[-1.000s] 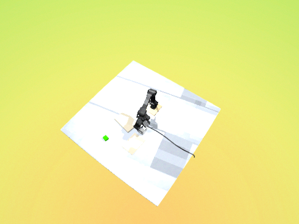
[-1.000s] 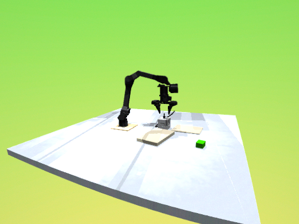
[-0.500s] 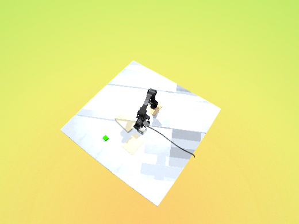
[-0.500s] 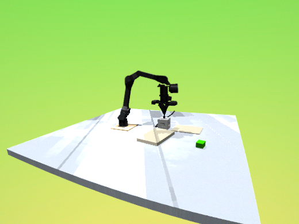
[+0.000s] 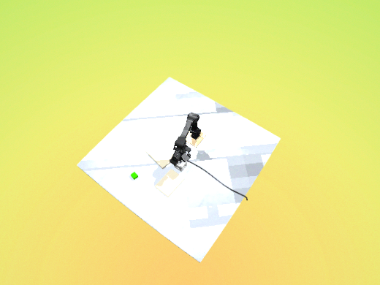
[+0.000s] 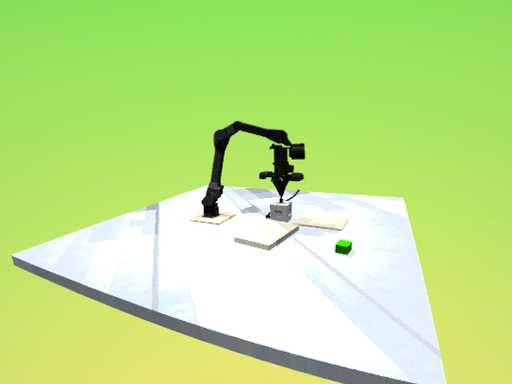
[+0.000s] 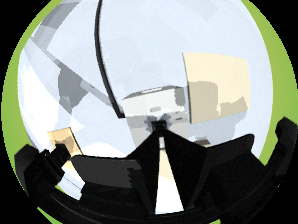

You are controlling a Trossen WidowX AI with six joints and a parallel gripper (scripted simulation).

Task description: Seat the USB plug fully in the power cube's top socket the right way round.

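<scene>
The grey power cube [image 5: 180, 166] [image 6: 281, 212] [image 7: 142, 106] stands on the table with sockets on its faces. My gripper [image 6: 281, 199] [image 7: 160, 134] points straight down over the cube's top, its fingertips together just above it. It is shut on the USB plug [image 6: 281, 201], a small dark piece at the cube's top, mostly hidden by the fingertips. How deep the plug sits and which way round it is cannot be told. In the top view the arm hides the fingertips.
A black cable [image 5: 215, 177] [image 7: 99, 55] runs from beside the cube to the table's edge. Two flat pale boards [image 5: 169, 183] [image 6: 268, 234] [image 7: 217, 87] lie near the cube. A green block [image 5: 134, 175] [image 6: 344, 246] lies farther off. The arm's base stands on a wooden plate [image 6: 224, 218].
</scene>
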